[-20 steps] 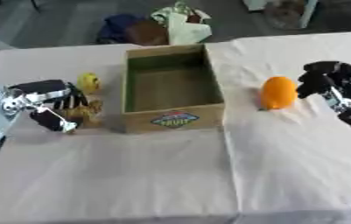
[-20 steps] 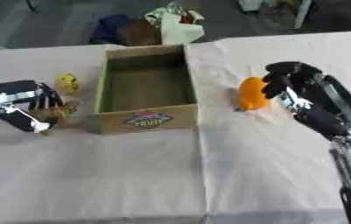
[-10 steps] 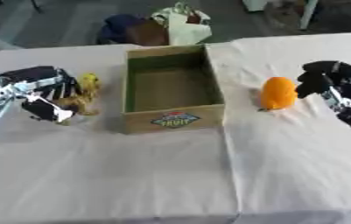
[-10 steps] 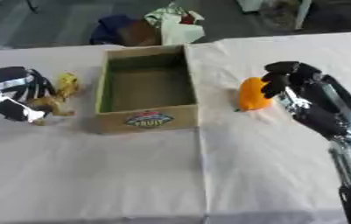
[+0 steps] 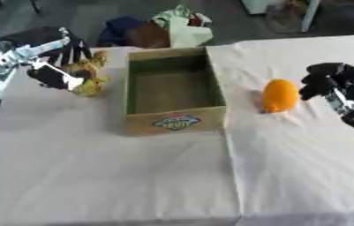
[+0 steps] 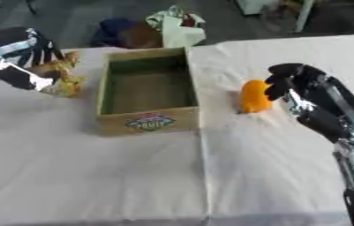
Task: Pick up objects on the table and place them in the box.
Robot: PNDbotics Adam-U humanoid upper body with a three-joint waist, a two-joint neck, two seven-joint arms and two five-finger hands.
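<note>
An open cardboard box [image 5: 176, 119] with a fruit label stands in the middle of the white table, nothing visible inside. My left hand [image 5: 50, 62] is raised above the table left of the box, fingers curled round a yellow-brown object [image 5: 89, 73]. An orange fruit-like object [image 5: 279, 95] lies on the cloth right of the box. My right hand [image 6: 294, 82] hovers just right of it, fingers curled, holding nothing; I cannot tell if it touches it.
Beyond the table's far edge sit a pale bag [image 5: 182, 27] and dark bundles [image 5: 127, 27]. The white cloth [image 5: 133, 176] stretches bare toward the near edge.
My left hand has lifted the yellow-brown object off the table, up and toward the far side. The right hand has stayed beside the orange object.
</note>
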